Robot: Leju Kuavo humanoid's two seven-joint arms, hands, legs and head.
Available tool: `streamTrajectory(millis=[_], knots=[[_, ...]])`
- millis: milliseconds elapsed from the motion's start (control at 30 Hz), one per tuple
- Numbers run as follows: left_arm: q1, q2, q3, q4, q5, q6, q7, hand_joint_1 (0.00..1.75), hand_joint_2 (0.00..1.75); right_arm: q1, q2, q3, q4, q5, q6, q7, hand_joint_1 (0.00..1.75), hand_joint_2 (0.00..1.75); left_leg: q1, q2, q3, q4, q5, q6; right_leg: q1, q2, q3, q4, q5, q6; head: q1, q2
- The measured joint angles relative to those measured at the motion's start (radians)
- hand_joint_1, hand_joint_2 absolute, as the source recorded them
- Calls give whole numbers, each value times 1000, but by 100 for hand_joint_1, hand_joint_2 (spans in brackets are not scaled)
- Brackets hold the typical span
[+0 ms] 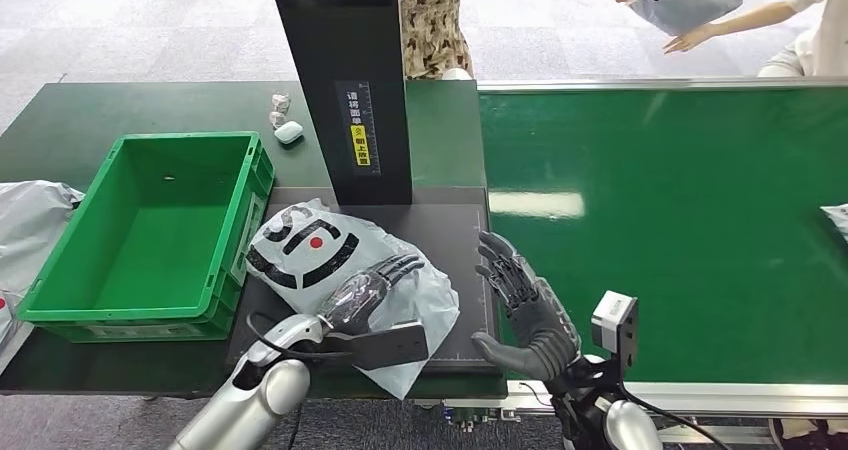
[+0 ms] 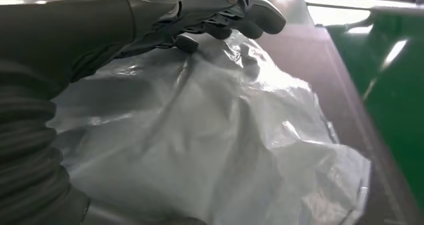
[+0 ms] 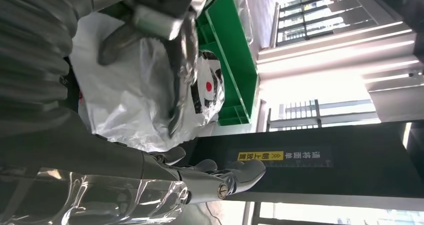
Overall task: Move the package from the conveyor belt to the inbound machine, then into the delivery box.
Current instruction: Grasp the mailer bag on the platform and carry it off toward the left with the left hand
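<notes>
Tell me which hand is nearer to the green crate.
Left. The left hand rests on the grey package on the black platform, right beside the green crate. The right hand hovers open further away, at the platform's conveyor-side edge.

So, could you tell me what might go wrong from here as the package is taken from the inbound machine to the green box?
1. The left hand only rests on top of the loose, crinkled package; a thin fold could slip free on lifting.
2. The package's edge hangs off the black platform toward the robot, so it might slide off.
3. The green box has a raised wall beside the platform; a sagging bag may catch on it.
</notes>
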Motion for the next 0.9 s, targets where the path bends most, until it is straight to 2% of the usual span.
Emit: streamTrajectory(millis=[167,333,633,867,900], knots=[[-141,-30,-102,214,-31,-19,-28,0,175,1,0,-4,-5,-4,7,-2,0,175,0,0,0,0,0,0,0,0,1,0,0,0,0,0],[-211,-52,-154,321,-33,-21,-38,0,175,5,0,-10,-11,-4,6,-3,0,175,0,0,0,0,0,0,0,-1,1,0,0,1,0,0],[-287,-66,-219,409,-9,-40,-77,0,175,38,1,-17,-62,-3,0,-6,0,175,0,0,1,0,2,1,0,-1,3,0,1,1,0,0],[-302,-60,-246,418,11,-38,-78,0,175,46,2,-19,-86,0,8,-18,0,175,0,0,1,0,3,1,0,-1,3,0,2,0,0,0],[-303,-58,-250,418,15,-35,-76,4,175,46,2,-20,-89,0,8,-20,0,175,0,0,1,0,3,1,0,-1,3,0,2,0,0,0]])
